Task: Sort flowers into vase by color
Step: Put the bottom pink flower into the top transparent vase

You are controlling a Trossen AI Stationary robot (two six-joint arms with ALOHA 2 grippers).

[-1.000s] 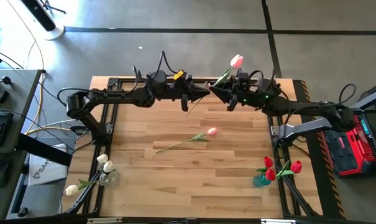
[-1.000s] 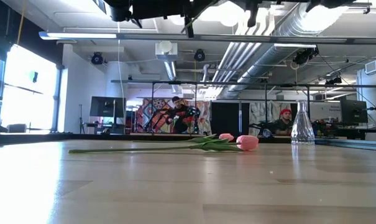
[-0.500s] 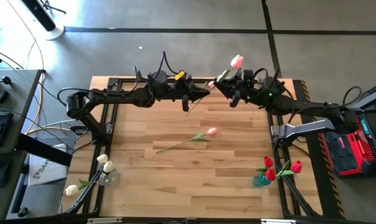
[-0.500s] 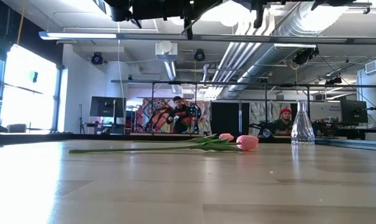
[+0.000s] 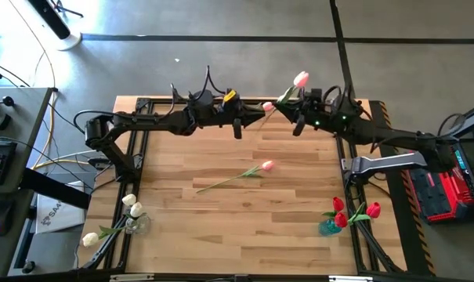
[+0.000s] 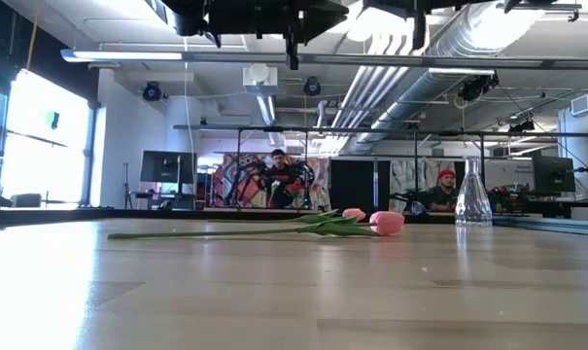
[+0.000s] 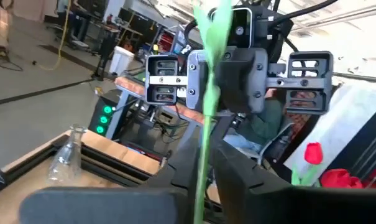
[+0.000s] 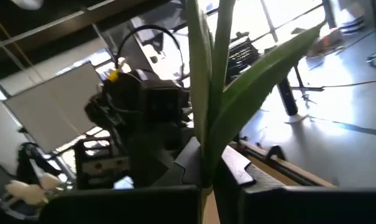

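Both arms meet high above the far edge of the counter, and a pink tulip spans the gap between them. The right claw is closed on the green stem just below the leaves; in the right wrist view the stem and its broad leaves rise straight out from between its dark fingers. The left claw sits partway along the stem with its fingers only slightly parted around it; from the left wrist view the stem runs between them, and I cannot tell whether they grip it.

A second pink tulip lies flat near the middle of the counter, its head to the right. At the near left corner a vase holds cream-white tulips. At the near right corner a bluish vase holds red tulips.
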